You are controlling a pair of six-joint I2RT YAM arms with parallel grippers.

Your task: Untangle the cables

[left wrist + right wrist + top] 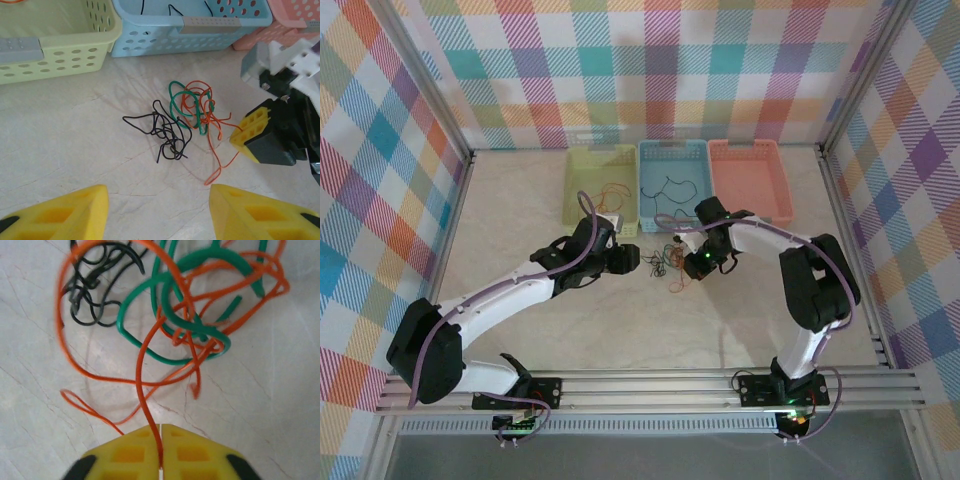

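A small knot of thin, flexible cables (670,265) is seen on the bench (65,145), a pale, marble-like surface crossed by fine grey veins. The knot lies just in front of the baskets, between the two arms.

The black cable (167,132) is bunched in tight, wiry curls at the left of the knot. The green cable (172,102) is bent into smooth, rounded arches, and the orange cable (141,385) is threaded through them in wide, springy loops, with one long strand trailing over the bench.

That strand is pinched by the right gripper (161,432): its jaws, yellow plastic wedges with square recesses, are pressed together on the orange wire. The left gripper (157,195) is held above the bench to the left of the knot, its matching yellow jaws standing apart with nothing between them.

Three perforated plastic baskets are lined up side by side along the far wall: a lime-green basket (602,185), a light-blue basket (673,180) and a salmon-pink basket (750,175). Thin orange wire is seen in the green one and thin black wire in the blue one.
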